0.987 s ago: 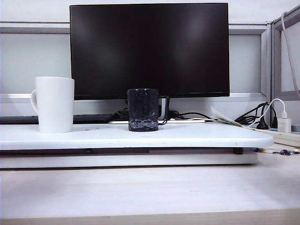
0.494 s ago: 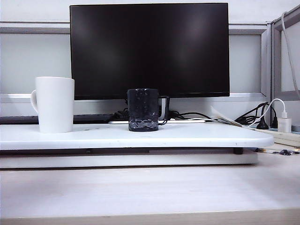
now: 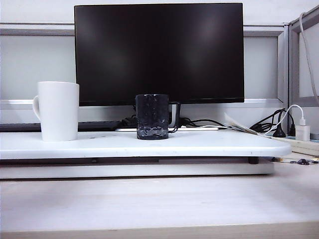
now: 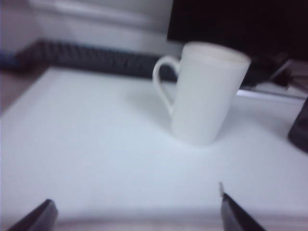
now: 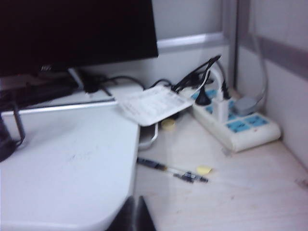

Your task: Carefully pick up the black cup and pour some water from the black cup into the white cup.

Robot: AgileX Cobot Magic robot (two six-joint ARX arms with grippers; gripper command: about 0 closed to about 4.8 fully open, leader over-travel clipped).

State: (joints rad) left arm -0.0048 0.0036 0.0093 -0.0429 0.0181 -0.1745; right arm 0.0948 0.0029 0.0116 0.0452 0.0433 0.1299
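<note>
The white cup (image 3: 58, 110) stands upright at the left of the raised white board (image 3: 209, 144), handle to the left. To its right, near the middle, stands the shorter black cup (image 3: 152, 116) with its handle on the right. No water shows. Neither gripper appears in the exterior view. In the left wrist view my left gripper (image 4: 134, 211) is open with nothing between its fingers, well short of the white cup (image 4: 204, 94). In the right wrist view my right gripper (image 5: 136, 204) is shut on nothing by the board's right corner, far from the black cup (image 5: 7, 139).
A dark monitor (image 3: 159, 50) stands behind the cups, with a keyboard (image 4: 96, 57) behind the white cup. Right of the board, the desk holds a power strip (image 5: 238, 122) with plugs and cables, a pen (image 5: 173, 171) and a sheet of paper (image 5: 151, 103).
</note>
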